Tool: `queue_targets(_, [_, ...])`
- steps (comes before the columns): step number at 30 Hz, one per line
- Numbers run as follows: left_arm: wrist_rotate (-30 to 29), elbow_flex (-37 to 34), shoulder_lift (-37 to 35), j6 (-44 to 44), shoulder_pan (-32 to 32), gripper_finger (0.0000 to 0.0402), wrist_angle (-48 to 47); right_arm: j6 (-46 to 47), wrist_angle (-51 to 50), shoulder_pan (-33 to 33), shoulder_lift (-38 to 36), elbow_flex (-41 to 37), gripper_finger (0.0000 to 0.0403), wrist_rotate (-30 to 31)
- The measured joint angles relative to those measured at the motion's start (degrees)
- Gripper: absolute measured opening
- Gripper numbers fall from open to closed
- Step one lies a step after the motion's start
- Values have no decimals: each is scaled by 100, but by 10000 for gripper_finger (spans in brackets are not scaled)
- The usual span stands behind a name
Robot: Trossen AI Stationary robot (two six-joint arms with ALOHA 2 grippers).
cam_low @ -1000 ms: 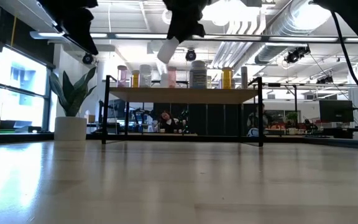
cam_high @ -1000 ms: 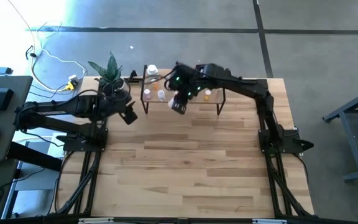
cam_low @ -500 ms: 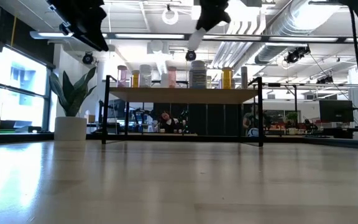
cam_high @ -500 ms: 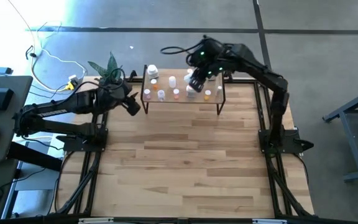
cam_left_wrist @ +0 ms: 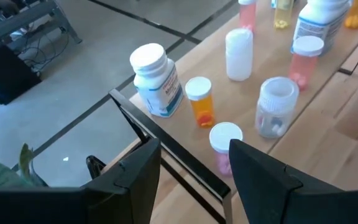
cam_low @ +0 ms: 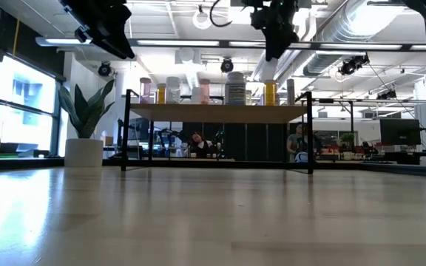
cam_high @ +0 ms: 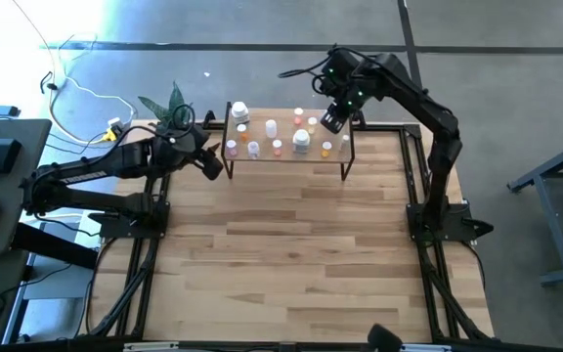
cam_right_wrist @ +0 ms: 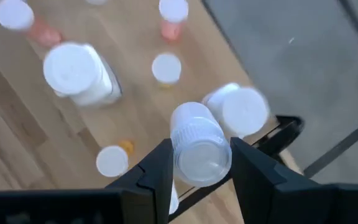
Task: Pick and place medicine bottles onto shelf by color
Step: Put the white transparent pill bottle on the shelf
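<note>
The shelf (cam_high: 283, 160) stands at the table's far edge, and several medicine bottles (cam_high: 270, 128) stand upright on its board: white, clear and orange-pink ones (cam_left_wrist: 202, 102). My right gripper (cam_high: 332, 118) hangs over the shelf's far right corner, shut on a translucent white bottle (cam_right_wrist: 199, 146). My left gripper (cam_high: 210, 163) is open at the shelf's left end, above table height. Its fingers (cam_left_wrist: 138, 168) frame the nearest bottles without touching them. In the low view both grippers (cam_low: 276, 33) are at the top, above the shelf (cam_low: 217, 112). My right gripper pinches the white bottle by its round sides (cam_right_wrist: 178, 155) between its two fingers (cam_right_wrist: 247, 171). The fingers point steeply down. One round end of the bottle faces the wrist camera. The bottle is lifted clear, above the bottles on the shelf.
A potted plant (cam_high: 174, 112) stands at the table's far left corner, just behind my left arm. Bare plank tabletop (cam_high: 301, 254) stretches from the shelf to the near edge. People sit in the room beyond the shelf (cam_low: 197, 140).
My right gripper has carried the white bottle from in front of the shelf's middle toward the far right, rising a little and tipping more steeply down; it is now over the shelf's far right corner. My left gripper has edged toward the shelf's left end and stayed open.
</note>
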Motion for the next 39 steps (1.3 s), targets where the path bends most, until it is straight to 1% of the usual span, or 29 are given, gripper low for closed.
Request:
queue_targets(4, [5, 0, 4, 0, 0, 180, -4, -1, 1, -131, -7, -388, 119, -292])
queue_targets(8, [5, 0, 73, 0, 0, 180, -4, -51, -17, -137, -4, -795, 119, -415])
queue_targets(12, [-34, 0, 174, 83, 0, 180, -5, -58, -3, -136, -4, -1127, 119, -435])
queue_targets(20, [-32, 0, 497, 170, 0, 180, -5, -48, 129, -171, -2, -1496, 119, -395])
queue_targets(29, [-33, 0, 645, 258, 0, 180, 0, 0, 520, -190, 22, -1556, 119, -352])
queue_targets(39, [-39, 0, 645, 258, 0, 180, -2, -40, 542, -199, 197, -1538, 119, -407])
